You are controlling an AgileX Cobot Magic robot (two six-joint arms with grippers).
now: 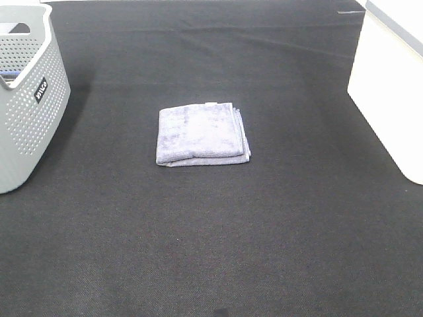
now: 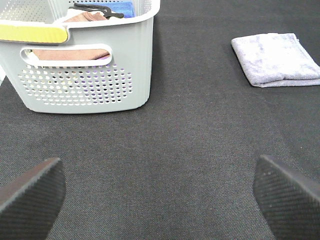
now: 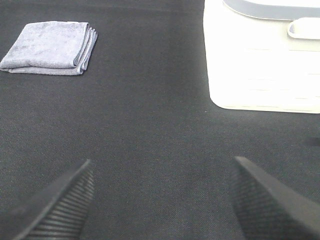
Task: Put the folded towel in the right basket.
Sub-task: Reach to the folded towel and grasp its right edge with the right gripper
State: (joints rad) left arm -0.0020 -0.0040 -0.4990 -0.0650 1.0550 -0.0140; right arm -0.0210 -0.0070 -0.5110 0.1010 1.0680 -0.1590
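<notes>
A folded lavender-grey towel point(image 1: 202, 133) lies flat on the black mat in the middle of the table. It also shows in the left wrist view point(image 2: 276, 65) and in the right wrist view point(image 3: 50, 47). The right basket point(image 1: 390, 92) is white and stands at the right edge; the right wrist view shows its near wall point(image 3: 262, 65). Neither arm shows in the exterior high view. My left gripper point(image 2: 160, 195) is open and empty above the bare mat. My right gripper point(image 3: 160, 197) is open and empty, with the towel and the white basket ahead of it.
A grey perforated basket point(image 1: 30, 99) stands at the left edge; in the left wrist view point(image 2: 85, 70) it holds folded cloths and a black hanger. The black mat point(image 1: 211, 238) covers the table.
</notes>
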